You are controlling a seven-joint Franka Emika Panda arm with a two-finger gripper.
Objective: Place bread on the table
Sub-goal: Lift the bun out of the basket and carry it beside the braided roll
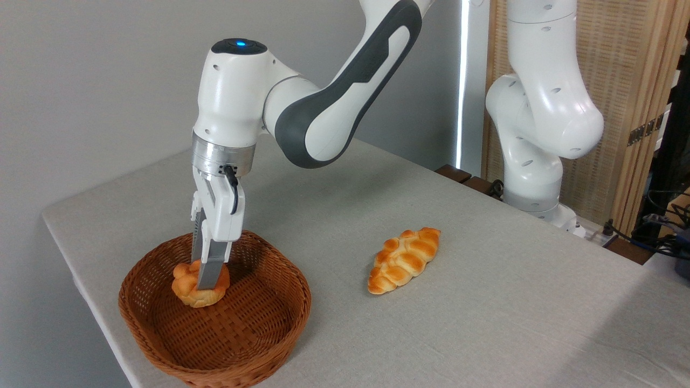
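Note:
The bread (190, 291), a small round golden bun with a knotted top, sits inside the brown wicker basket (269, 328) at the front left. My gripper (204, 284) reaches down at a slant into the basket, its fingers (209, 272) closed around the bun, one in front and the other mostly hidden behind it. Whether the bun rests on the basket floor or hangs just above it cannot be told. The light grey table (485, 323) spreads out to the right of the basket.
A longer braided loaf (404, 260) lies on the table right of the basket. The arm's white base (533, 178) stands at the back right, with cables (652, 237) and a wooden screen (620, 81) behind it. The table's left edge runs close to the basket.

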